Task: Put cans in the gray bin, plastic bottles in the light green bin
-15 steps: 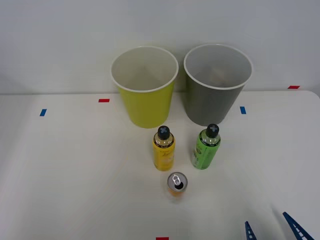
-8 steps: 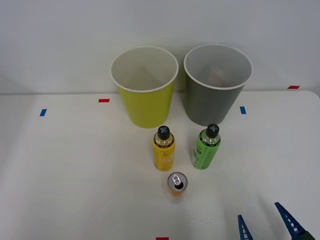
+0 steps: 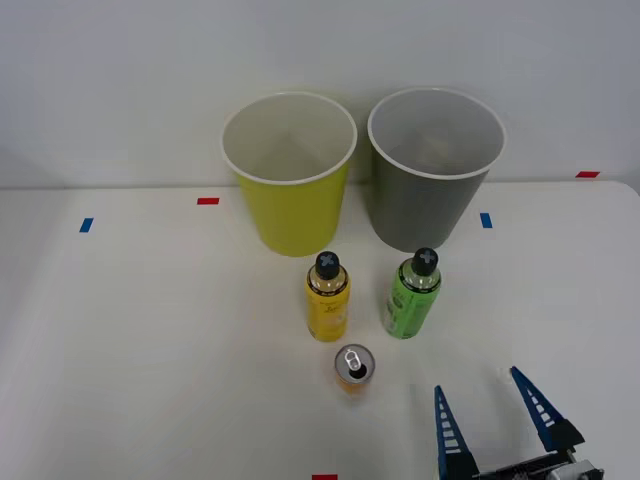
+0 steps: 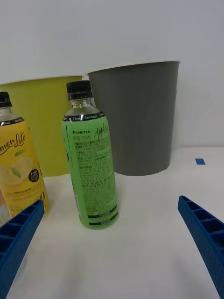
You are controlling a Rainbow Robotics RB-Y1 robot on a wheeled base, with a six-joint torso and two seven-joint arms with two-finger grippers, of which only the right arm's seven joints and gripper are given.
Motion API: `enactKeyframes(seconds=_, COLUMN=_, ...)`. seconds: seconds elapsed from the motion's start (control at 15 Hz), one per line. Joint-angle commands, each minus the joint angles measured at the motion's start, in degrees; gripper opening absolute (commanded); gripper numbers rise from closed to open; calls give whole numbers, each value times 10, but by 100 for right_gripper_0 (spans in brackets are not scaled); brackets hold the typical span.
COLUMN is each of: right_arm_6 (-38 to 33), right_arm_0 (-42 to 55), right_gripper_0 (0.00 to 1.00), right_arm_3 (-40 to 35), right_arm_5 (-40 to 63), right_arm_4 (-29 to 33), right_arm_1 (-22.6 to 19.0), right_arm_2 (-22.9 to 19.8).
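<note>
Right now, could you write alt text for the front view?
An open blue gripper reaches over a white table toward a green bottle, yellow bottle and orange can, with a lime bin and gray bin behind.

A plain white surface (image 3: 150,340) runs back to a pale, bare wall (image 3: 120,80). Small tape marks lie flat on it: a blue mark (image 3: 86,225) and a red mark (image 3: 208,201) toward the left, another blue mark (image 3: 486,220) and another red mark (image 3: 588,174) toward the right. A third red mark (image 3: 325,477) sits at the near edge.
</note>
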Motion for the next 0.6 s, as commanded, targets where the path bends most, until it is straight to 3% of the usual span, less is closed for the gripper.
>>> enactKeyframes(seconds=0.07, right_arm_6=9, right_arm_0=-26, right_gripper_0=100, right_arm_3=-1, right_arm_5=23, right_arm_4=-18, right_arm_1=-1, right_arm_2=16)
enactKeyframes(seconds=0.4, right_arm_6=-5, right_arm_0=-62, right_gripper_0=100, right_arm_3=-1, right_arm_5=75, right_arm_4=-25, right_arm_1=-1, right_arm_2=23)
enactKeyframes(seconds=0.6, right_arm_6=-16, right_arm_0=-109, right_gripper_0=100, right_arm_3=-1, right_arm_5=132, right_arm_4=-30, right_arm_1=-8, right_arm_2=49)
